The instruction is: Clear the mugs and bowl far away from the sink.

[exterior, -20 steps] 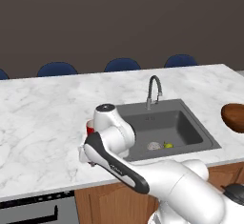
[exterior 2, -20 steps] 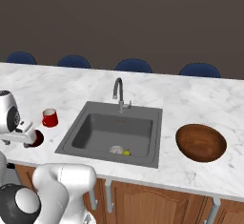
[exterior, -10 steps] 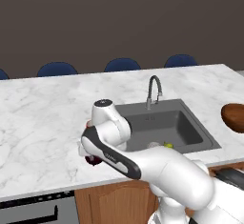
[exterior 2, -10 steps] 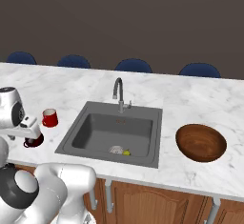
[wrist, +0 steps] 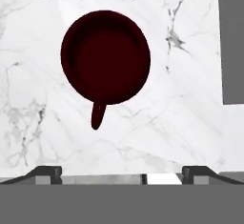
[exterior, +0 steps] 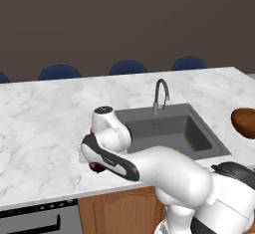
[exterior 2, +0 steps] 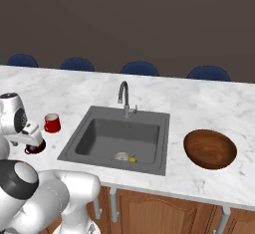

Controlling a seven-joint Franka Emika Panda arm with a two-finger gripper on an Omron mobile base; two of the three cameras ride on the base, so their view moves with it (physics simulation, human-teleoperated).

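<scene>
light: bright and even on the counter (exterior 2: 209, 103)
back wall: dark
shadows: soft, faint
blur: none, edges slightly jagged

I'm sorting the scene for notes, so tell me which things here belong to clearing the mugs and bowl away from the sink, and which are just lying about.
Part of the job:
- dark mug, under the open gripper
- red mug
- wooden bowl
- sink

Just lying about:
- faucet
- small scraps in the sink
- blue chairs behind the counter
</scene>
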